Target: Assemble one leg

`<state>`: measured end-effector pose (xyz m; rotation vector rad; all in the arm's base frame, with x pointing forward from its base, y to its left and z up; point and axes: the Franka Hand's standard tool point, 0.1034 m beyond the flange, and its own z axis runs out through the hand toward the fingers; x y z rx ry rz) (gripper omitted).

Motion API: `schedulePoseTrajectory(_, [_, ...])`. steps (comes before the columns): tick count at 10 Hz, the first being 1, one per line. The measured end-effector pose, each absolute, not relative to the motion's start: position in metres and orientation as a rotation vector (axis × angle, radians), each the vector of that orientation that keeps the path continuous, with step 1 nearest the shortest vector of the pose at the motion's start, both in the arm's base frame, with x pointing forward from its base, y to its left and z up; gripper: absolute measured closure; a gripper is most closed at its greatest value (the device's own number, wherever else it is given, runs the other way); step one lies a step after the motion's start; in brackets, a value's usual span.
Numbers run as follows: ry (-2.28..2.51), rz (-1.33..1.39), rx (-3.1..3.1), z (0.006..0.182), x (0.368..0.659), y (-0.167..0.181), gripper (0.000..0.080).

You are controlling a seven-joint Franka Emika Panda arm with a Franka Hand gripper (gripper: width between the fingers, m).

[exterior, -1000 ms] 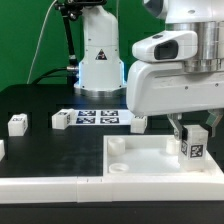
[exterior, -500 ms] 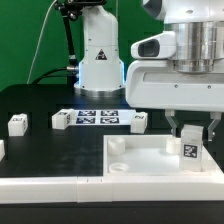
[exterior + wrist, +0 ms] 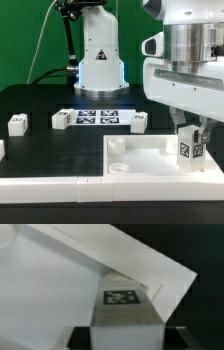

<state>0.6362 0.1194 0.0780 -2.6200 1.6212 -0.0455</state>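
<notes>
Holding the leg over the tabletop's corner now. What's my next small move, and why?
Probably open the fingers, to turn back for another twist. The end effector is shut on the small white plastic tagged leg, held upright at the exterior view's right corner of the large white square tray-like panel. The wrist view shows the leg pointing into that corner; seating cannot be told.

white leg (image 3: 189, 149), black-and-white tag, black table (image 3: 50, 105)

Black table (image 3: 40, 150) — carrying white tabletop panel (image 3: 150, 160), marker board (image 3: 98, 118), four small blocks (image 3: 17, 124).
</notes>
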Motion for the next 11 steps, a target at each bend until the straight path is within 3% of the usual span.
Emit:
schedulePoseTrajectory(4, [1.697, -0.043, -2.568, 0.078, 0.637, 0.119, 0.0508])
schedulePoseTrajectory(5, [1.645, -0.044, -2.601, 0.078, 0.637, 0.119, 0.0422])
schedulePoseTrajectory(6, [1.522, -0.049, -2.676, 0.078, 0.637, 0.118, 0.0199])
schedulePoseTrajectory(11, [0.786, -0.088, -2.98, 0.077, 0.635, 0.131, 0.0152])
